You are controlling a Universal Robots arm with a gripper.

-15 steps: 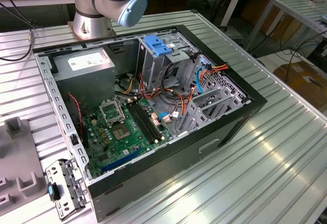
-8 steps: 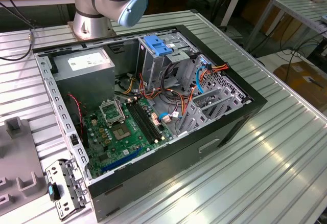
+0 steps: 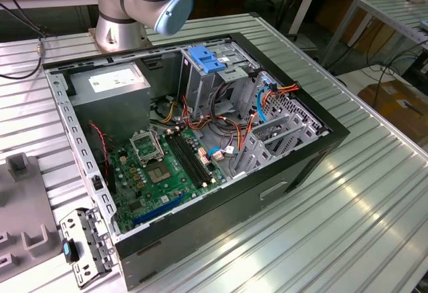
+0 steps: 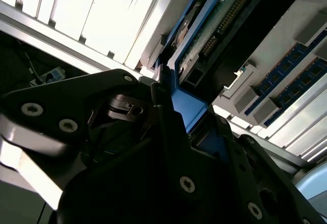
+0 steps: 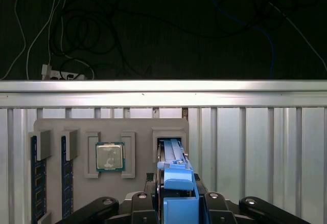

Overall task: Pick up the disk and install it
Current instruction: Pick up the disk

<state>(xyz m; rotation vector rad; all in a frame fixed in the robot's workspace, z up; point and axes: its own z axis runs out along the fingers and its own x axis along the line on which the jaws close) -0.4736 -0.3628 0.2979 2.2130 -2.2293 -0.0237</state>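
Clamping is seen in both wrist views: the end effector (image 4: 186, 114) is closed narrow on the disk (image 4: 212, 32), with the black fingers (image 4: 153, 98) pressed against its blue side rails. The disk is held on edge. Its green circuit-board face and a row of connector pins are turned toward the second wrist camera; print on the board is too small to be read.

In the first wrist view the blue rail (image 5: 176, 178) is lined up with a narrow slot (image 5: 171, 134) of a grey fixture tray (image 5: 138, 127). Whether the disk's far end is seated in that slot or lifted clear cannot be told. Also held in the tray:
- a processor chip (image 5: 109, 157) in a square pocket just beside the slot, lid marking not legible
- two memory modules (image 5: 34, 183) set on edge further along

The tray is carried on the ribbed aluminium desk (image 5: 255, 157), near its edge. Cables (image 5: 76, 40) are seen on the dark floor beyond.

In the exterior view an open computer case (image 3: 200, 239) is laid on its side on the desk. Inside are seen:
- a green motherboard (image 3: 167, 172)
- a grey metal box (image 3: 110, 89) with a white sticker (image 3: 115, 77), print too small to be read
- a tall grey cage (image 3: 200, 85) topped by a light-blue cap (image 3: 204, 59)

The arm's base (image 3: 117, 29) is mounted past the case's far side.
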